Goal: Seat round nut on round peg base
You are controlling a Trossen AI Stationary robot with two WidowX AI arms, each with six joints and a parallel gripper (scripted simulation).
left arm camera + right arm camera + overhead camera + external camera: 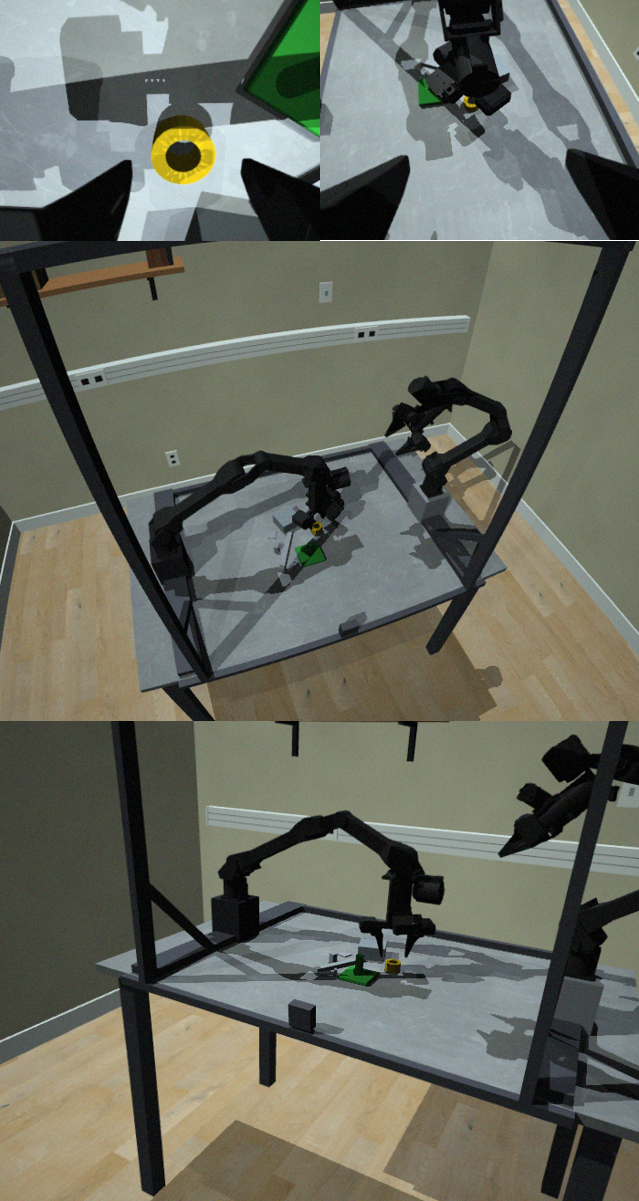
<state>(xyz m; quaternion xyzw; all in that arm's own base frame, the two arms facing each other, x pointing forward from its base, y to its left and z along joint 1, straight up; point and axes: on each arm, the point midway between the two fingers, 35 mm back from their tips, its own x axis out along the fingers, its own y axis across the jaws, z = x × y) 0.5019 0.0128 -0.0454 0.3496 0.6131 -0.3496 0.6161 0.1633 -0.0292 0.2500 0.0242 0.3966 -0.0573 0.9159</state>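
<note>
The yellow round nut (184, 154) lies on the grey table next to the green peg base (294, 74). It also shows in the top and exterior views (316, 527) (392, 966). The round green peg (358, 962) stands upright on its base (358, 975). My left gripper (394, 952) hangs open just above the nut, one finger on each side, not touching it. My right gripper (403, 439) is open and empty, raised high at the back right, far from the nut. In the right wrist view the left arm covers part of the nut (469, 103).
Small grey blocks and a thin dark bar (283, 535) lie left of the green base. A grey block (371, 946) sits behind the nut. A dark box (302, 1015) is fixed at the table's front edge. Black frame posts stand around the table.
</note>
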